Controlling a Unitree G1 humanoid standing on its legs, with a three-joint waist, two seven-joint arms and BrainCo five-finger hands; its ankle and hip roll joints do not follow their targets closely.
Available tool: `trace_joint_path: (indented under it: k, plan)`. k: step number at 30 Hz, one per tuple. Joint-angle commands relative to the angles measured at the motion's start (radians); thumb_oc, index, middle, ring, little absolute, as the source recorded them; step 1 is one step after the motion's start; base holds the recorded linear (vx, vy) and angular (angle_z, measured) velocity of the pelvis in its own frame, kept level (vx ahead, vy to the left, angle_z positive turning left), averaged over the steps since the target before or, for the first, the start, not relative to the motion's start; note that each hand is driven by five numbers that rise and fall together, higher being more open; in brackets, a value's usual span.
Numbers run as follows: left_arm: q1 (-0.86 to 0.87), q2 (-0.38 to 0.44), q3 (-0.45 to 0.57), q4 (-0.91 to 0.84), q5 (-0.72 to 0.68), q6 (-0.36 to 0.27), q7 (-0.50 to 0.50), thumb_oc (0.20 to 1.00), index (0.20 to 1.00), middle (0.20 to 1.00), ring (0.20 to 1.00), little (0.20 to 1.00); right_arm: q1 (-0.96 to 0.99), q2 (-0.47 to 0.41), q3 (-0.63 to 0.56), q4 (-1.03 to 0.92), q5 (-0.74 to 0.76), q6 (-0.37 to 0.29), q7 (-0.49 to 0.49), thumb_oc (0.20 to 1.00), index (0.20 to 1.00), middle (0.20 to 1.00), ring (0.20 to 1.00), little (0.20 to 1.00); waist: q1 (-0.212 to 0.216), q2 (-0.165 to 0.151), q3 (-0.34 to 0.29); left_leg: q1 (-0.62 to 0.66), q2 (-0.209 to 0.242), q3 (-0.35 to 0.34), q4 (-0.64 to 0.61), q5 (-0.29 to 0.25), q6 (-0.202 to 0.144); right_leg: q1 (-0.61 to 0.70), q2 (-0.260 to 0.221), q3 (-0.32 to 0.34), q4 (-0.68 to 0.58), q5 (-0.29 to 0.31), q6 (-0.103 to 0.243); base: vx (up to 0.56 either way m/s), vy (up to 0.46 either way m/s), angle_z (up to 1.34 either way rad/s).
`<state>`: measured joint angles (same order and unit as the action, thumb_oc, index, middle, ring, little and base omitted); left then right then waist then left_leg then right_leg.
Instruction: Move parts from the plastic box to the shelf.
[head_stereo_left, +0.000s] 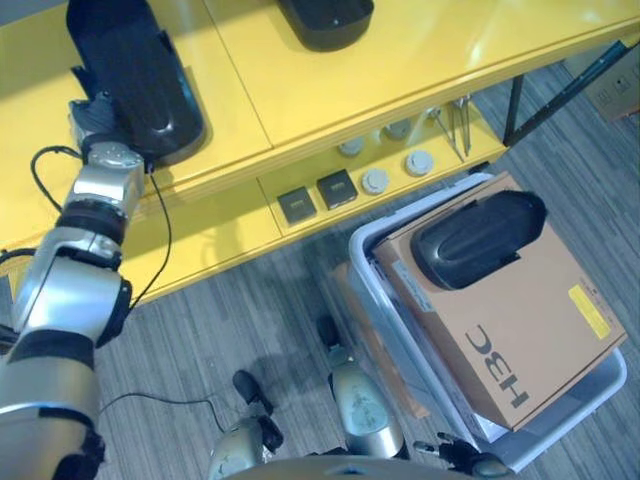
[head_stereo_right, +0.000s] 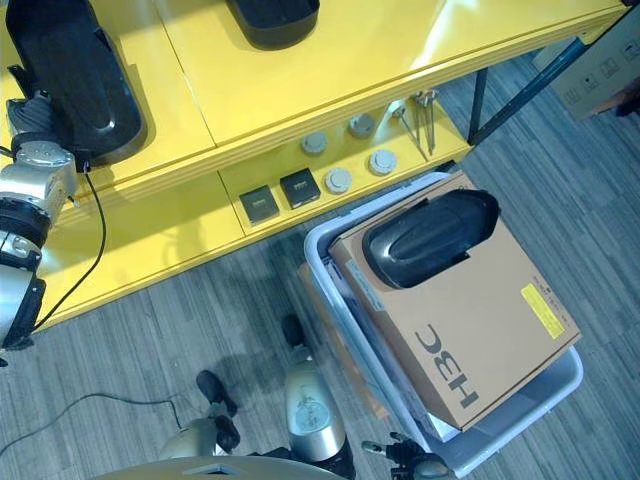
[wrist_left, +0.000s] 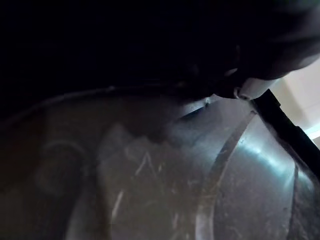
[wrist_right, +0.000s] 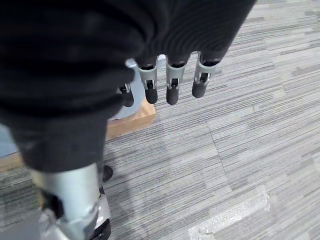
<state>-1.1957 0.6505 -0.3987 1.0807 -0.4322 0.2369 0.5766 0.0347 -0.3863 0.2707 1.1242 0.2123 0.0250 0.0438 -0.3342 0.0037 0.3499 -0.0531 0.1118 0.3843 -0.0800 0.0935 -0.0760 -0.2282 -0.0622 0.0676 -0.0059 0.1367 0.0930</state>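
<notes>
A long glossy black part (head_stereo_left: 145, 80) is held tilted by my left hand over the top of the yellow shelf (head_stereo_left: 400, 60) at its left end. My left hand (head_stereo_left: 95, 118) is against the near end of this part, and the left wrist view looks at the part's shiny surface (wrist_left: 240, 190) from very close. A second black part (head_stereo_left: 325, 20) rests further along the shelf top. A third black part (head_stereo_left: 480, 238) lies on a cardboard box (head_stereo_left: 530, 330) inside the pale plastic box (head_stereo_left: 590, 395) on the floor. My right hand (wrist_right: 172, 85) hangs open above the carpet, holding nothing.
The lower shelf level carries two small black square blocks (head_stereo_left: 297, 205), several grey round discs (head_stereo_left: 375, 180) and thin metal tools (head_stereo_left: 458, 125). A wooden board (wrist_right: 135, 120) lies on the grey carpet under the plastic box. A dark shelf leg (head_stereo_left: 515, 105) stands at the right.
</notes>
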Motion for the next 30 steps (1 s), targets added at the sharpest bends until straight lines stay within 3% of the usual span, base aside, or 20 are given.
trace_joint_path:
  k: [1, 2, 10, 13, 16, 20, 25, 27, 30]
  plan:
    - [-0.040, 0.082, -0.017, 0.079, 0.040, 0.044, -0.030, 0.677, 0.677, 0.677, 0.677, 0.677, 0.020, -0.044, 0.042, 0.014, 0.038, 0.016, 0.002, 1.000, 1.000, 1.000, 1.000, 1.000, -0.003, -0.019, -0.003, -0.102, 0.031, -0.085, 0.178, -0.065, 0.020, -0.034, 0.020, -0.019, 0.158, -0.103, -0.006, 0.00, 0.000, 0.00]
    - [-0.041, 0.083, -0.018, 0.081, 0.042, 0.049, -0.031, 1.000, 1.000, 1.000, 1.000, 1.000, 0.021, -0.044, 0.041, 0.014, 0.038, 0.016, 0.003, 1.000, 1.000, 1.000, 1.000, 1.000, -0.003, -0.019, -0.002, -0.101, 0.031, -0.085, 0.178, -0.065, 0.019, -0.033, 0.020, -0.019, 0.157, -0.103, -0.006, 0.00, 0.000, 0.00]
    - [-0.018, 0.094, 0.016, 0.110, 0.023, 0.006, 0.024, 1.000, 1.000, 1.000, 1.000, 1.000, 0.034, -0.037, 0.035, 0.024, 0.031, 0.007, -0.001, 1.000, 1.000, 1.000, 1.000, 1.000, 0.003, -0.026, -0.005, -0.081, 0.031, -0.081, 0.174, -0.068, 0.022, -0.005, 0.018, -0.016, 0.136, -0.098, -0.005, 0.01, 0.000, 0.00]
    - [-0.016, 0.098, 0.033, 0.101, 0.007, -0.037, 0.041, 1.000, 1.000, 1.000, 1.000, 1.000, 0.037, -0.031, 0.032, 0.029, 0.028, 0.003, -0.006, 1.000, 1.000, 1.000, 1.000, 1.000, 0.008, -0.030, -0.015, -0.064, 0.030, -0.077, 0.164, -0.070, 0.022, 0.019, 0.018, -0.017, 0.115, -0.092, -0.003, 0.01, -0.001, 0.00]
    - [-0.006, 0.107, 0.046, 0.028, 0.032, -0.125, 0.064, 1.000, 1.000, 1.000, 1.000, 1.000, 0.054, -0.019, 0.028, 0.022, 0.020, -0.001, -0.020, 1.000, 1.000, 1.000, 1.000, 1.000, 0.020, -0.037, -0.031, -0.046, 0.031, -0.062, 0.151, -0.047, 0.028, 0.042, 0.020, -0.020, 0.087, -0.063, -0.003, -0.05, -0.049, 0.00]
    - [0.014, 0.134, 0.038, -0.144, 0.110, -0.164, 0.066, 1.000, 1.000, 1.000, 1.000, 1.000, 0.082, -0.007, 0.005, 0.003, -0.001, 0.009, -0.030, 1.000, 1.000, 1.000, 1.000, 1.000, 0.040, -0.030, -0.058, -0.008, 0.024, -0.062, 0.126, -0.047, 0.030, 0.086, 0.017, -0.029, 0.054, -0.056, 0.006, 0.04, 0.003, 0.02]
    - [0.076, 0.170, 0.054, -0.384, 0.157, -0.182, -0.001, 1.000, 1.000, 1.000, 1.000, 1.000, 0.115, 0.011, -0.020, -0.032, -0.034, 0.044, -0.049, 1.000, 1.000, 1.000, 1.000, 1.000, 0.072, -0.018, -0.099, 0.032, 0.020, -0.067, 0.094, -0.042, 0.030, 0.134, 0.011, -0.048, 0.023, -0.051, 0.016, 0.06, 0.009, 0.12]
    - [0.114, 0.184, 0.081, -0.492, 0.143, -0.210, -0.068, 1.000, 1.000, 1.000, 1.000, 1.000, 0.124, 0.021, -0.027, -0.043, -0.041, 0.060, -0.061, 1.000, 1.000, 1.000, 1.000, 1.000, 0.083, -0.013, -0.117, 0.048, 0.019, -0.069, 0.080, -0.041, 0.030, 0.152, 0.009, -0.054, 0.010, -0.050, 0.020, 0.07, 0.016, 0.13]
    - [0.215, 0.194, 0.137, -0.717, 0.106, -0.202, -0.210, 1.000, 1.000, 1.000, 1.000, 1.000, 0.137, 0.034, -0.048, -0.051, -0.054, 0.080, -0.067, 1.000, 1.000, 1.000, 1.000, 1.000, 0.103, -0.008, -0.137, 0.068, 0.016, -0.073, 0.064, -0.040, 0.028, 0.174, 0.007, -0.064, -0.004, -0.050, 0.024, 0.06, 0.017, 0.08]
